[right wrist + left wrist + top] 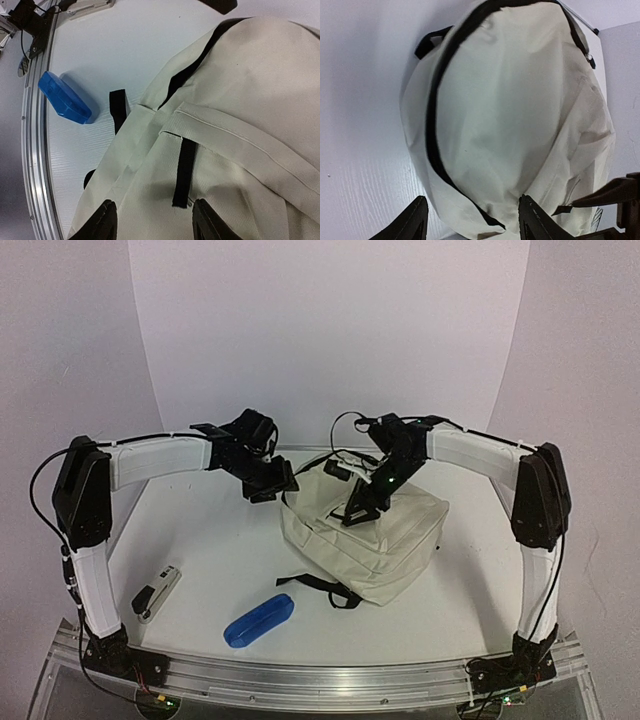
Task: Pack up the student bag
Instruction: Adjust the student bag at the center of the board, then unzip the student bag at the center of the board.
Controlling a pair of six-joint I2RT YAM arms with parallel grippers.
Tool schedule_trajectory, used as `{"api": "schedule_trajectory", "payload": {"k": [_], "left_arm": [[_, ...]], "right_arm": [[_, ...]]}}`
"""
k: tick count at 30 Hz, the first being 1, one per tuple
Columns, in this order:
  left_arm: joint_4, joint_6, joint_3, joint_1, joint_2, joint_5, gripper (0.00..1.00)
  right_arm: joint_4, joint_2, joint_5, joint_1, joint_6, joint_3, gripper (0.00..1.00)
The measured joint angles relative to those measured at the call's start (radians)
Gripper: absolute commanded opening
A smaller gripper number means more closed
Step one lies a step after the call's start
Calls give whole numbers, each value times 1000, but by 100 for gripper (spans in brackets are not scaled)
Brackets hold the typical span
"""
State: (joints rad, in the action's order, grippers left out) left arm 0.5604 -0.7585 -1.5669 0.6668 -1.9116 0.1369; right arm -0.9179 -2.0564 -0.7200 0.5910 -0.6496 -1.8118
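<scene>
Cream student bag (370, 540) lying on white counter (210, 540), beneath the right pincer (152, 220), whose jaws stand apart above a black strap (184, 172), seemingly gripping nothing, left pincer (472, 222) wide at the bag's zippered edge, blue case (65, 97) well beyond right pincer

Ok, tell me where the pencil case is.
In the top view the pencil case lies near the front, left of centre, between the stapler and the bag.
</scene>
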Motion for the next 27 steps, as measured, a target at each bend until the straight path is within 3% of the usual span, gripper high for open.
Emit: {"api": "schedule_trajectory", "payload": {"k": [8,18,20,24,27], "left_arm": [[-49,-1,9,94,3,49,61],[-111,-34,27,97,-5,62,61],[-135,-48,49,97,-5,64,61],[-183,-63,105,98,-5,76,60],[-223,-57,136,102,-5,88,60]], "right_arm": [[112,-35,76,21,68,0,47],[203,-34,119,21,54,71,44],[231,-11,113,21,38,109,37],[259,22,117,23,12,155,11],[263,23,123,23,7,153,0]]}}
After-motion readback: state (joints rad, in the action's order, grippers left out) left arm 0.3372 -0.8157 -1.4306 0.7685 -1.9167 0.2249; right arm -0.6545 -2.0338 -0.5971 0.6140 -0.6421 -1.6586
